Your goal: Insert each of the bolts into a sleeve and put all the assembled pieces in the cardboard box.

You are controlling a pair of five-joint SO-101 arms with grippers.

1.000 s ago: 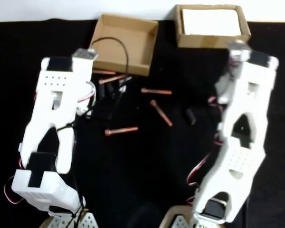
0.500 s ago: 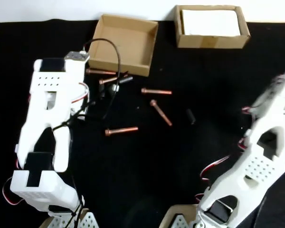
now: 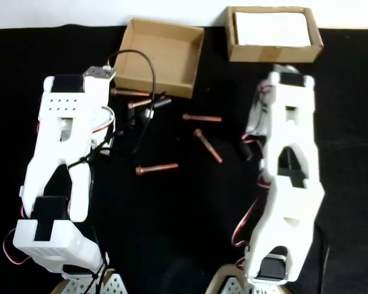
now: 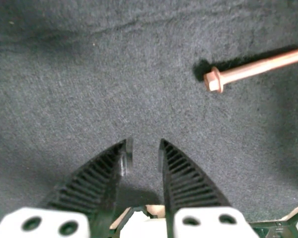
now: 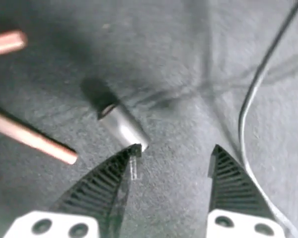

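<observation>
Several copper bolts lie on the black cloth, among them one in mid table (image 3: 156, 168) and two further back (image 3: 202, 117) (image 3: 208, 145). A short black sleeve (image 3: 247, 150) lies against the right arm (image 3: 285, 153). In the right wrist view this sleeve (image 5: 120, 124) lies just past one fingertip of my right gripper (image 5: 175, 148), which is wide open and holds nothing. My left gripper (image 4: 142, 144) hangs over bare cloth with a narrow gap between its fingers. A bolt (image 4: 253, 69) lies ahead of it to one side. The empty cardboard box (image 3: 159, 55) stands at the back.
A second box (image 3: 273, 46) with a white insert stands at the back right. More bolts (image 3: 138, 103) and a dark sleeve (image 3: 162, 102) lie in front of the empty box, under the left arm's black cable (image 3: 148, 67). Two bolts (image 5: 32, 139) and a thin cable (image 5: 258, 84) lie near the right gripper.
The right arm swung out to the far right, then came back in toward the middle, beside the black sleeve. The left arm shifted slightly left and has since kept still.
</observation>
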